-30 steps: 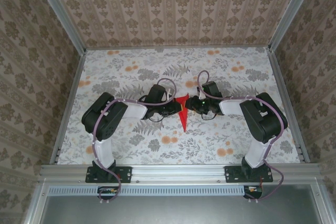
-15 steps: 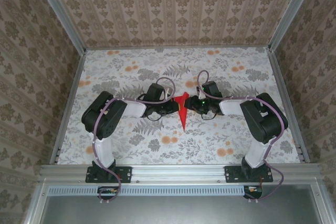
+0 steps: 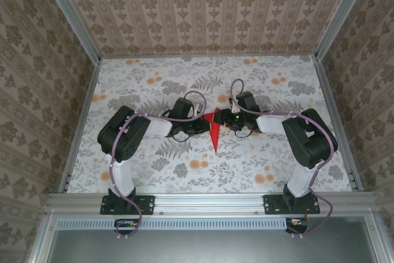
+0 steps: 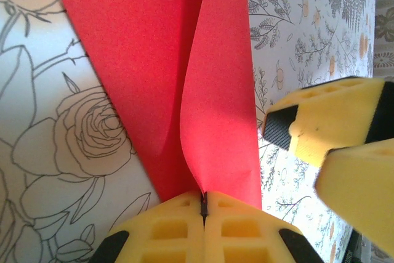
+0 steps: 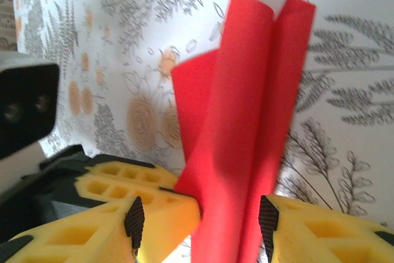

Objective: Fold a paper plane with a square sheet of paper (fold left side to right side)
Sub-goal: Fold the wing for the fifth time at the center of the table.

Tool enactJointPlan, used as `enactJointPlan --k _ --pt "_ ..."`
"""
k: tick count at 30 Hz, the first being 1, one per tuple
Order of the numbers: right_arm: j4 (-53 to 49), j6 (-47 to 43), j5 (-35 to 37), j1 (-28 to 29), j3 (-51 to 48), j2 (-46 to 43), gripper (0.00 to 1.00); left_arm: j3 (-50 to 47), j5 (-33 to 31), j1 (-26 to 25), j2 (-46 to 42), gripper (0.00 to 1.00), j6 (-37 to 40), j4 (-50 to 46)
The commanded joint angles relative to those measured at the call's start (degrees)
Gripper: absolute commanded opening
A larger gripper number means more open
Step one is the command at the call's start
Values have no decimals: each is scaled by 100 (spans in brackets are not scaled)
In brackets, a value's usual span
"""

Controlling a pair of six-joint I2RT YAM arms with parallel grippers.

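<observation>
Left end effector [image 4: 203,212]: closed, pinching the plane [image 4: 184,90].
Right end effector [image 5: 228,214]: jaws just widened, loose around a raised flap.
Plane: centre of desk [image 3: 154,84], between arms.
Meaning: flap likely being released; fold unfinished.

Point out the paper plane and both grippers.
paper plane [image 4: 141,60], left wrist view, flat left flap.
left gripper [image 4: 203,206], left wrist view, seam between shut fingertips.
right gripper [image 5: 200,221], right wrist view, gap between its fingertips.
</observation>
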Motion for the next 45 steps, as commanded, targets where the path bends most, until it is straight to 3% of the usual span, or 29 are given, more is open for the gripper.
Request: enactJointPlan --k 1,16,27,45 --pt "-224 59 39 -4 291 125 56 140 56 39 100 0 188 -125" --pt "-553 20 57 4 637 586 56 206 96 39 85 0 261 -188" --pt "-1381 -178 202 28 978 873 57 396 37 39 64 0 466 -454" --pt "-1398 -244 154 38 981 872 58 427 -130 51 384 0 491 -561"
